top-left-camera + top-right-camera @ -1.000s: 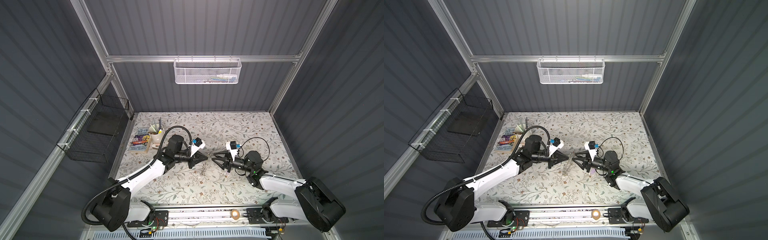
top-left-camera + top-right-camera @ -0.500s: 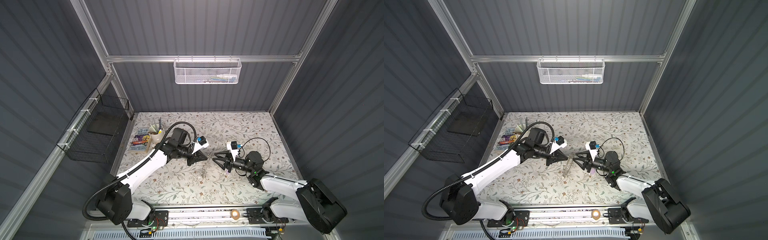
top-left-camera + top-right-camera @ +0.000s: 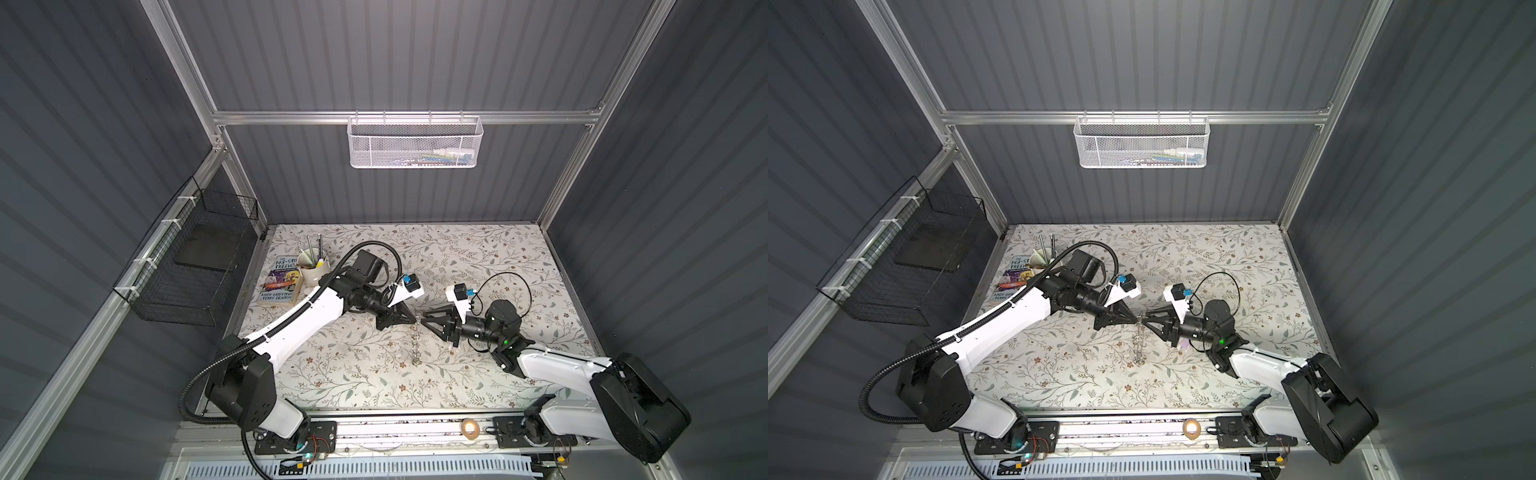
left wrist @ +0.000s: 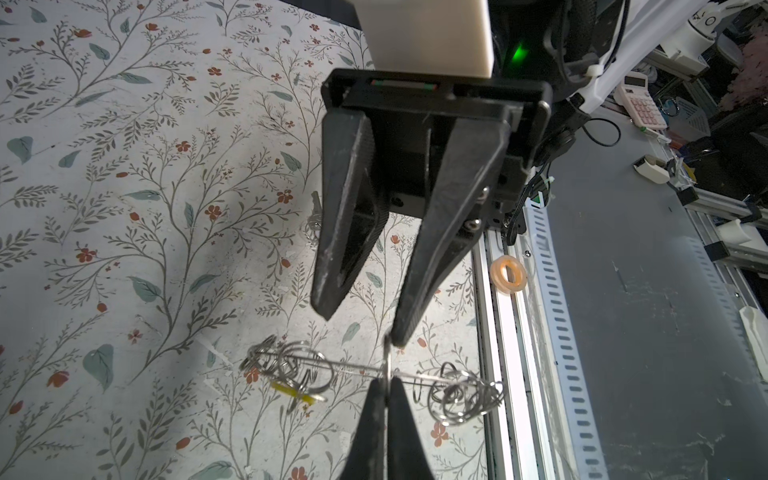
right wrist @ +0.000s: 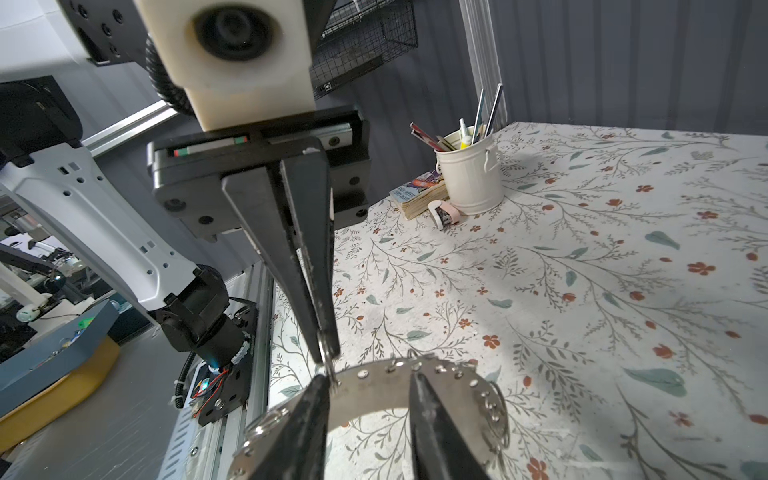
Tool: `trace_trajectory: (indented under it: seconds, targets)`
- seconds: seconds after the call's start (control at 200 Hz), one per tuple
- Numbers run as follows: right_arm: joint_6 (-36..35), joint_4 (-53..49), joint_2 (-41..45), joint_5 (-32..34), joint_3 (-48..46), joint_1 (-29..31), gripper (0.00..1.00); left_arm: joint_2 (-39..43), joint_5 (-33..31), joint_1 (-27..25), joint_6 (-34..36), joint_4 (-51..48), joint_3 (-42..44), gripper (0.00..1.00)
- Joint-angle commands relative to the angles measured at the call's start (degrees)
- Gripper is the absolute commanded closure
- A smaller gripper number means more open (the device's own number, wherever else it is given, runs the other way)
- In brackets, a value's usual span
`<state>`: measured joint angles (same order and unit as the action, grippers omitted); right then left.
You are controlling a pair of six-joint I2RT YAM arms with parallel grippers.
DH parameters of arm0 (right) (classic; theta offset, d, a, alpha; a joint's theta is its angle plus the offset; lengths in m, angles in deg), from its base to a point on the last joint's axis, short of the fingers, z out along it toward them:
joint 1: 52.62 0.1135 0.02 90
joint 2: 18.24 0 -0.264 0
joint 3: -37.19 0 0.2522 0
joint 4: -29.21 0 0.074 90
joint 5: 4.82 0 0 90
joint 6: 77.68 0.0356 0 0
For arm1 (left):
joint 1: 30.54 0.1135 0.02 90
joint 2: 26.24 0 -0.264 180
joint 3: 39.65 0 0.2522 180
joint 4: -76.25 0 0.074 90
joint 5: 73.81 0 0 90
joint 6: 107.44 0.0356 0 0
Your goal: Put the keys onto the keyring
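Keyring (image 3: 414, 341), a wide flat metal ring fringed with small wire loops, held edge-on over the middle of the flowered table (image 3: 478, 257). From 9 o'clock the left gripper (image 4: 386, 384) is pressed together on its rim. From 3 o'clock the right gripper (image 4: 362, 328) stands spread, one fingertip just beside that pinch. A yellow key tag (image 4: 291, 392) shows among the loops.

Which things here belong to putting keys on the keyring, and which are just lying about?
Job: large flat grey metal keyring; small dark key with yellow tag; small key with lilac tag.
Lying about: cream metal pen pot; paperback book; tan tape roll.
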<state>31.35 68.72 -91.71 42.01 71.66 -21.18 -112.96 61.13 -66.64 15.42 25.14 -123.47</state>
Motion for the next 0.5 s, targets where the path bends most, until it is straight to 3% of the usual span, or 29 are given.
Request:
trace_trajectory:
  seconds: [0.0, 0.49]
  targets:
    - [-0.61, -0.64, -0.53, -1.03, 1.74, 0.30, 0.68, -0.34, 0.93, -0.55, 1.68, -2.11, -2.18, 1.00]
    - [-1.01, -1.90, -1.18, -1.88, 2.56, 1.05, 0.69, -2.13, 1.01, -0.97, 2.41, -2.74, -3.23, 1.00]
